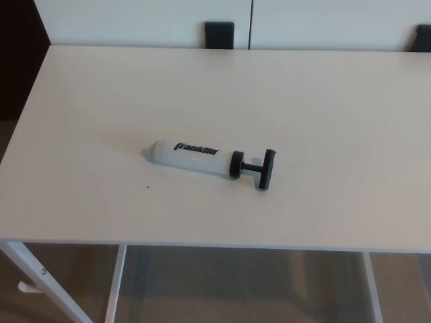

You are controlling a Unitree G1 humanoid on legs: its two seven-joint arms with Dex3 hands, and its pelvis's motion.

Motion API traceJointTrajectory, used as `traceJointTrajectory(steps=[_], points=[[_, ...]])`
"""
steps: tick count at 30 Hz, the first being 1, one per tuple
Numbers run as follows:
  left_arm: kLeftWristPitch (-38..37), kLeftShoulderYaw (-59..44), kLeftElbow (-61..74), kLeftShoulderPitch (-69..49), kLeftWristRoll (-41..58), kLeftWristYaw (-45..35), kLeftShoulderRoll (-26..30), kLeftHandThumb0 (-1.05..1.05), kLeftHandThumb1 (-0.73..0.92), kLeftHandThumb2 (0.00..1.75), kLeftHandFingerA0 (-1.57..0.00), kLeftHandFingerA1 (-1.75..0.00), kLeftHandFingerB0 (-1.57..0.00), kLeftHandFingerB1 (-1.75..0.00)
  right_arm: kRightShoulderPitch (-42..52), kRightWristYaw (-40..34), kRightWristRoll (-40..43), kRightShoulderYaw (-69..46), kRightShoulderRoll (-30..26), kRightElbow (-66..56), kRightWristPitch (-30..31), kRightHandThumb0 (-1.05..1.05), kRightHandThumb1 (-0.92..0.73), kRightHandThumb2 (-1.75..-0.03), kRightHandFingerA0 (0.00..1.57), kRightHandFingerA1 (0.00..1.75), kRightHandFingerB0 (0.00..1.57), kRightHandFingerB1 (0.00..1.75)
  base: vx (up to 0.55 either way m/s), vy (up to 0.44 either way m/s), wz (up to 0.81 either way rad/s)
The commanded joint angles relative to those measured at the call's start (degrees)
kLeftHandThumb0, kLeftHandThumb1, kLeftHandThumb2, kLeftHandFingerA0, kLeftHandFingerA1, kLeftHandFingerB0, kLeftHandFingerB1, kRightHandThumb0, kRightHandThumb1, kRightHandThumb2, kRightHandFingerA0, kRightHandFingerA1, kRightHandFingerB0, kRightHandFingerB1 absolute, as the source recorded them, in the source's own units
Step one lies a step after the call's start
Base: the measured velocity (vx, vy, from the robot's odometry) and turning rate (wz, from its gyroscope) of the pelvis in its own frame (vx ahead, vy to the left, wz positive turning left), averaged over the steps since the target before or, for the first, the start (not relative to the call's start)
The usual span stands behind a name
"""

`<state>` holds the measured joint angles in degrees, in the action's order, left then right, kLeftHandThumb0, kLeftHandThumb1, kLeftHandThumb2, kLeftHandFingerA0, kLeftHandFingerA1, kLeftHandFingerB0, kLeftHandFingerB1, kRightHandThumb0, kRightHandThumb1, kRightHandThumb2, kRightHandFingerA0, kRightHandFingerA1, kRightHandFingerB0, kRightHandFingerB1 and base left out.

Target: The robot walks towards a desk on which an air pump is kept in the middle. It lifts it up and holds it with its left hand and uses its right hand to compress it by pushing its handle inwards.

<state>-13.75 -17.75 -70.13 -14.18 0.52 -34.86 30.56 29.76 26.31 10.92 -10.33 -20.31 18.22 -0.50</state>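
White air pump (pixel 192 158) lying flat mid-desk (pixel 323 101), black T-handle (pixel 267 169) drawn out, pointing right, no fingers near

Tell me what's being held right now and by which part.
Nothing is held. The pump lies on its side on the desk, its handle pointing right, and no robot hand shows in the view.
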Motion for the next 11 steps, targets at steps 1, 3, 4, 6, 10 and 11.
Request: traceJointTrajectory(steps=[1, 3, 4, 6, 10, 11], points=[[-2.60, -0.47, 0.43, 1.23, 1.85, 0.46, 0.67, -0.37, 0.48, 1.04, -0.01, -0.48, 0.00, -0.47, 0.36, -1.00, -1.83, 0.21, -1.06, -1.62, 1.20, -0.80, -0.70, -0.92, 0.00, 0.12, 0.00, 0.14, 0.00, 0.000, 0.00], [-2.74, -0.60, 0.90, 1.39, 2.41, -0.22, 0.50, -0.36, 0.49, 1.06, -0.01, -0.49, 0.00, -0.48, 0.22, -1.13, -2.12, 0.08, -1.07, -1.15, 0.53, -0.84, -0.72, -0.96, 0.00, 0.12, 0.00, 0.13, 0.00, 0.000, 0.00], [-3.20, -0.49, 1.15, 1.31, 2.42, -0.44, 0.31, -0.37, 0.48, 1.04, -0.01, -0.49, 0.00, -0.47, 0.41, -1.28, -2.13, 0.02, -1.06, -1.58, 0.90, -0.80, -0.74, -1.09, 0.00, 0.20, 0.00, 0.19, 0.00, 0.000, 0.00], [-3.72, -0.40, 1.45, 1.19, 2.47, -0.65, 0.09, -0.37, 0.48, 1.04, -0.01, -0.49, 0.00, -0.47, 0.65, -1.45, -2.16, -0.06, -1.01, -2.17, 1.37, -0.80, -0.74, -1.09, 0.00, 0.20, 0.00, 0.19, 0.00, 0.000, 0.00], [-5.17, 0.06, 1.54, 1.01, 2.39, -1.35, -0.11, -0.37, 0.43, 1.02, -0.01, -0.49, 0.00, -0.46, -0.25, -1.09, -2.65, -0.17, -1.27, -0.08, 0.23, -0.84, -0.73, -0.97, 0.00, 0.11, 0.00, 0.12, 0.00, 0.000, 0.00], [-5.57, 0.23, 1.88, 1.03, 2.32, -1.14, -0.03, -0.74, 0.78, 0.64, -0.20, -0.33, -0.23, -0.30, 0.05, -0.78, -2.34, -0.35, -1.38, -0.81, 0.58, -0.83, -0.75, -1.12, 0.00, 0.18, 0.00, 0.16, 0.00, 0.000, 0.00]])
